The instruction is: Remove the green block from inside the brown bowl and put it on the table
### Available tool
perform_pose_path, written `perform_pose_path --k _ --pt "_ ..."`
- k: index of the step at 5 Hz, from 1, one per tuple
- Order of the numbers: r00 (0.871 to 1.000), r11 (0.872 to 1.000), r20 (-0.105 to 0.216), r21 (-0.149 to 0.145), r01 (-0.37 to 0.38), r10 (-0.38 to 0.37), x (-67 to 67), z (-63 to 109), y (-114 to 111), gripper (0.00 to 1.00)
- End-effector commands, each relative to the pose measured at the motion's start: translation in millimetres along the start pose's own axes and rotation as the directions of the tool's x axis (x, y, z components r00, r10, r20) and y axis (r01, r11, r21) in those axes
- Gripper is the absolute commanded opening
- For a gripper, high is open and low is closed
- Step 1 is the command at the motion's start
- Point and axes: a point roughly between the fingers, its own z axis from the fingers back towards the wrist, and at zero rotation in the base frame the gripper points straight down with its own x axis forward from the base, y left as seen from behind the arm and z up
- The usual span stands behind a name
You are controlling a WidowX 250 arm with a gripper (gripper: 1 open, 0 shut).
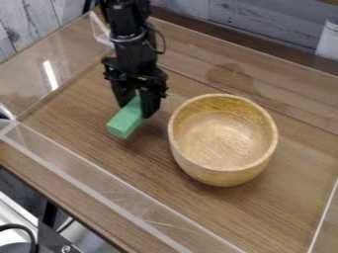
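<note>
The green block (126,121) hangs tilted just above the table (79,148), to the left of the brown bowl (223,137). My gripper (134,106) points straight down and is shut on the block's upper end. Only bare wood shows inside the bowl. The block's lower end is close to the tabletop; I cannot tell whether it touches.
Low clear acrylic walls (93,203) border the table on the front and the left. The black arm (128,30) rises from the gripper toward the back. A pale plank wall stands behind the table.
</note>
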Motion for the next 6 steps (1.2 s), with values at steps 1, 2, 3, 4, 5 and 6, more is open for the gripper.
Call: perform_pose_path --k 1,2,3,4,5,6 --pt "0.999 1.0 0.042 0.026 -0.014 0.013 4.5 9.1 14 0.0" --pt "0.999 0.999 0.036 0.033 -0.03 0.029 2.1 4.0 22 0.0" --pt "0.999 0.998 0.029 0.036 -0.041 0.04 0.8 0.1 27 0.0" --pt "0.998 0.998 0.025 0.038 -0.05 0.05 0.0 -2.3 30 0.0" --pt "0.998 0.998 0.021 0.038 -0.059 0.058 -0.6 -4.0 31 0.0" --pt "0.998 0.997 0.018 0.038 -0.067 0.067 -1.4 -5.5 33 0.0"
